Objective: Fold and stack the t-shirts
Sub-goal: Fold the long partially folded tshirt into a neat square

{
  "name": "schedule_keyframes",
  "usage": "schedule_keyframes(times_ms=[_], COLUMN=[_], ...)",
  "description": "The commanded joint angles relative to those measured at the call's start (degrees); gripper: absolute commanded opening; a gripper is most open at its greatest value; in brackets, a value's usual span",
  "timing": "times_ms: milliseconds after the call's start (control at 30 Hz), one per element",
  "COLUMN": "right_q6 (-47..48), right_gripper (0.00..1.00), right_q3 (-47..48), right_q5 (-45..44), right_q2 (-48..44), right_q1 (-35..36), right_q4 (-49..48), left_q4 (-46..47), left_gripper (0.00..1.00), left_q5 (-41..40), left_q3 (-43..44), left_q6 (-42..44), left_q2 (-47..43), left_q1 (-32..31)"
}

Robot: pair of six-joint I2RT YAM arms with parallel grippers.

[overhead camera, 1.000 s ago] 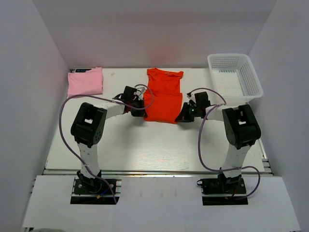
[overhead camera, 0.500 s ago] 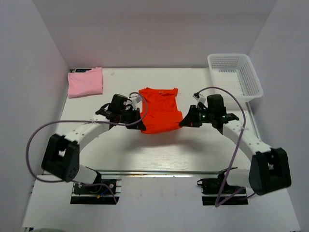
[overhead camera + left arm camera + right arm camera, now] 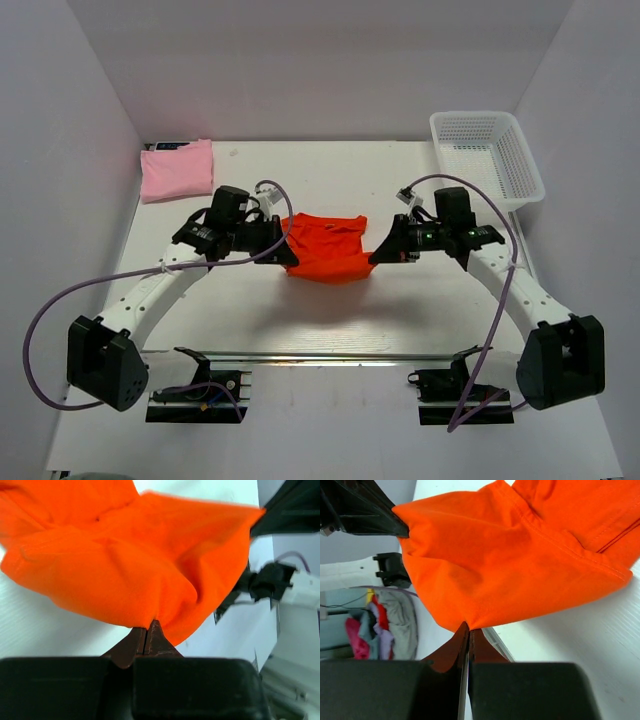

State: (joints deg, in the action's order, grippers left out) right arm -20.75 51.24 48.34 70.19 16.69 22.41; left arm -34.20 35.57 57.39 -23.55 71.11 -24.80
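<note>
The orange-red t-shirt [image 3: 327, 247] hangs in the air above the table's middle, stretched between both arms. My left gripper [image 3: 289, 257] is shut on its left edge, and in the left wrist view the cloth [image 3: 130, 565] bunches right at the gripper [image 3: 149, 625]. My right gripper [image 3: 375, 256] is shut on the right edge; the right wrist view shows the fabric [image 3: 520, 565] pinched at the gripper [image 3: 469, 628]. The pale pink t-shirt [image 3: 177, 169] lies folded at the table's far left corner.
A white mesh basket [image 3: 487, 158] stands at the far right corner. The table [image 3: 330, 310] has a near edge with a metal rail [image 3: 340, 355]. White walls enclose the left, back and right sides.
Both grippers lifted the orange-red t-shirt off the table and drew it toward the near side; the arms stretched outward and the shirt now hangs folded between them.
</note>
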Motion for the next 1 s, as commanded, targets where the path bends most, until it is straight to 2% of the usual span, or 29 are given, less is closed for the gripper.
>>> schedule_keyframes(times_ms=[0,133,367,567,700,867,900,933,967], right_q6=[-3.84,-8.51,-10.53,-10.62,-11.24,-12.55,-12.56,-12.64,-12.65], right_gripper=[0.00,0.00,0.00,0.00,0.00,0.00,0.00,0.00,0.07], right_q3=[2.28,5.08,11.24,17.56,22.05,26.53,27.41,27.94,28.99], right_q5=[5.62,9.66,6.61,4.49,3.87,0.89,-0.86,-1.40,-1.66], right_q2=[5.01,10.29,18.83,27.16,32.98,37.91,38.87,40.01,40.63], right_q1=[-1.30,-2.10,-3.77,-5.00,-5.70,-6.05,-5.97,-6.05,-6.23], right_q4=[-6.73,-13.97,-14.95,-14.94,-13.98,-13.89,-13.89,-13.54,-13.10], left_q4=[0.01,0.53,-0.08,4.39,6.68,7.82,7.83,8.35,8.36], left_gripper=[0.00,0.00,0.00,0.00,0.00,0.00,0.02,0.17,0.31], left_q5=[-6.11,-16.82,-23.44,-20.55,-14.24,-10.88,-10.27,-10.26,-9.65], left_q3=[3.96,6.67,13.71,18.81,23.54,29.00,29.79,30.41,31.64], left_q6=[-3.41,-7.12,-7.65,-7.12,-5.37,-4.23,-4.22,-4.22,-3.61], left_q2=[0.69,4.11,12.02,21.16,28.28,35.40,37.24,38.13,38.83], left_q1=[0.97,1.51,5.63,8.97,10.12,11.34,11.35,11.35,11.87])
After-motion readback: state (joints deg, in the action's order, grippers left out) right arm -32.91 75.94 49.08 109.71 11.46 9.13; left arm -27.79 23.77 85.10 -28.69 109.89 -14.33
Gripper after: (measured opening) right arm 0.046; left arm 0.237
